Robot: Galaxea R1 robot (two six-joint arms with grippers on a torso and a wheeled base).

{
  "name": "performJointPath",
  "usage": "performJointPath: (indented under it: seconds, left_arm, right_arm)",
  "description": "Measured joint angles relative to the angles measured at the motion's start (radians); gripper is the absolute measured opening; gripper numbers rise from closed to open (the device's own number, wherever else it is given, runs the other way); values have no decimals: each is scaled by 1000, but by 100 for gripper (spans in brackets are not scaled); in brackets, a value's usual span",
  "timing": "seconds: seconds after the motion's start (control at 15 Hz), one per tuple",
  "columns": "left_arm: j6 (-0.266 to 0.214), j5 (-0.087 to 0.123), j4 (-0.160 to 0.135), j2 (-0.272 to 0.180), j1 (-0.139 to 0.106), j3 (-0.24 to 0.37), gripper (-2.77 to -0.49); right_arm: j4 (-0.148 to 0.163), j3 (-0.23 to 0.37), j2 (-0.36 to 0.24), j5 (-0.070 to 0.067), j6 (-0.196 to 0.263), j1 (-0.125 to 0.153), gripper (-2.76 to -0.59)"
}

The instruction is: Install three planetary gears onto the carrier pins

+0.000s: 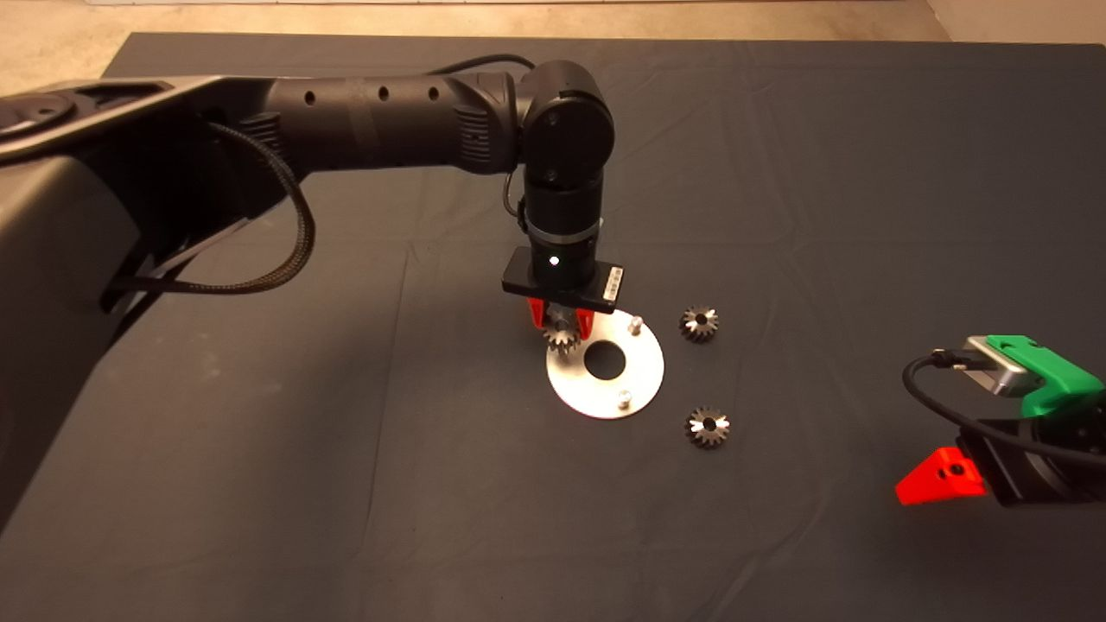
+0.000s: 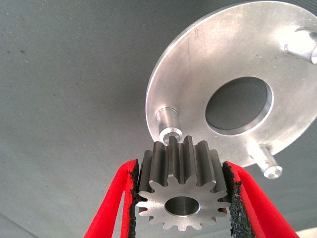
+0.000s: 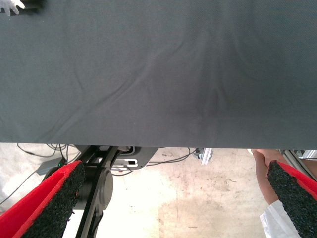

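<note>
The planetary gears numbered three: one gear (image 2: pixel 182 191) sat clamped between the black pads of the left claw (image 1: pixel 562 328), and the other two lay loose on the dark mat (image 1: pixel 259 518) of the table. In the left wrist view the held gear was pinched on two opposite sides of its toothed rim, its centre hole facing the camera and its teeth pointing toward the silver disc (image 2: pixel 218 64). One of the carrier pins (image 2: pixel 168 124) stood just beyond the gear's far edge, close to it, though whether gear and pin touched could not be told. Two more pins showed there, one (image 2: pixel 267 161) beside the disc's large centre hole and another (image 2: pixel 302 44) at the rim.

From the head view the left arm reached in from the left and pointed straight down over the disc's (image 1: pixel 635 380) far-left edge, the held gear (image 1: pixel 563 339) just under the red fingers. Two bare pins stood clear of the claw: one (image 1: pixel 635 326) at the far right of the disc, one (image 1: pixel 623 398) at its near side. One loose gear (image 1: pixel 699 323) lay just right of the disc on the far side, and the other loose gear (image 1: pixel 708 426) lay right of the disc on the near side, both apart from the disc and from each other.

The right claw (image 1: pixel 968 466) waited at the lower right edge of the mat, well away from the disc; its wrist view showed its pads (image 3: pixel 59 203) spread wide with nothing between them
</note>
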Motion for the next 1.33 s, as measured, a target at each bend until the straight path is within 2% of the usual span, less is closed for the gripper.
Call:
performJointPath:
  seconds: [0.27,0.4,0.47,0.53,1.33]
  left_arm:
    - [0,12,27,-3,1,0,-232]
    - [0,11,64,-3,18,3,-232]
    - [0,11,68,-3,31,3,-232]
    - [0,11,67,-3,38,4,-232]
    - [0,11,78,-2,39,4,-232]
  right_arm:
    - [0,0,0,1,-2,0,-61]
    - [0,0,0,1,-3,0,-61]
    - [0,0,0,1,-3,0,-61]
    - [0,0,0,1,-3,0,-61]
    - [0,0,-3,1,-4,0,-61]
